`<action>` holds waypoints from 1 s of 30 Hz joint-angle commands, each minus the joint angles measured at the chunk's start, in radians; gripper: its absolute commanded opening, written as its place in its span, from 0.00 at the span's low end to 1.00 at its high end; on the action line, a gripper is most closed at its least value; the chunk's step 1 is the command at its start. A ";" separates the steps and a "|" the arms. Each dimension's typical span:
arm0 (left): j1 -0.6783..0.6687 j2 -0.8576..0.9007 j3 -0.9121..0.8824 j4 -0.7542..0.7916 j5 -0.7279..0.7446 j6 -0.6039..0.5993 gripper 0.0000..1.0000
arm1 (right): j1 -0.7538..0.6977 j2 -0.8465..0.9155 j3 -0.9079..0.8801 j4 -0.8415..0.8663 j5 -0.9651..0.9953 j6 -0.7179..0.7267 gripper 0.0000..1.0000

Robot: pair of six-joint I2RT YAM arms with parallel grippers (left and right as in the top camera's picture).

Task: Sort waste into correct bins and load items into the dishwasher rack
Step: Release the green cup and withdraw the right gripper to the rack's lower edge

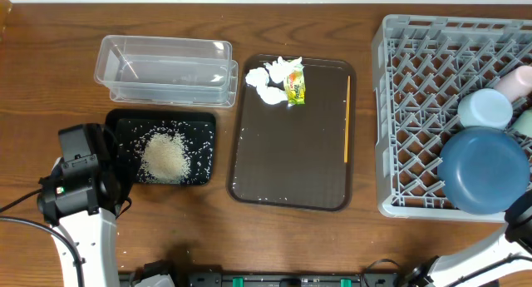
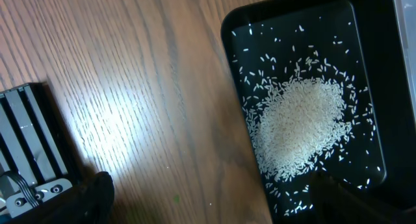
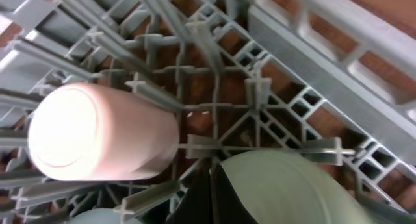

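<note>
The heap of white rice (image 1: 165, 156) lies in the black tray (image 1: 123, 125), also in the left wrist view (image 2: 299, 130). My left gripper (image 2: 214, 208) is open and empty over the bare table at the tray's near rim (image 2: 229, 36). The clear tub (image 1: 166, 66) holds nothing. Crumpled tissues (image 1: 270, 81), the yellow-green wrapper (image 1: 295, 87) and the yellow stick (image 1: 347, 119) lie on the brown serving tray (image 1: 291, 162). The grey rack (image 1: 416, 104) holds the dark-blue bowl (image 1: 485, 172), light-blue bowl (image 1: 485, 108), pink cup (image 3: 97, 133) and mint-green bowl (image 3: 292, 188). My right gripper (image 3: 211, 195) is shut beside the mint-green bowl.
The left arm (image 1: 79, 183) stands at the front left next to the black tray. The right arm (image 1: 519, 225) reaches in at the front right corner of the rack. A black ribbed part of my own frame sits at the front edge of the table.
</note>
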 commanded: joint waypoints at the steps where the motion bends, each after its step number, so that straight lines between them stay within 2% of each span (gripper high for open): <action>1: 0.006 0.001 0.018 -0.004 0.002 0.006 0.97 | 0.005 -0.013 0.001 -0.024 -0.010 -0.026 0.01; 7: 0.006 0.001 0.018 -0.004 0.002 0.006 0.97 | -0.004 -0.108 0.001 -0.085 0.006 -0.024 0.01; 11: 0.006 0.001 0.018 -0.004 0.002 0.006 0.97 | -0.004 -0.158 0.001 -0.156 0.090 -0.023 0.01; 18: 0.006 0.001 0.018 -0.004 0.002 0.006 0.97 | -0.004 -0.155 0.000 -0.275 0.163 -0.026 0.01; 30: 0.006 0.001 0.018 -0.004 0.002 0.006 0.97 | -0.003 -0.152 0.000 -0.093 0.081 -0.030 0.01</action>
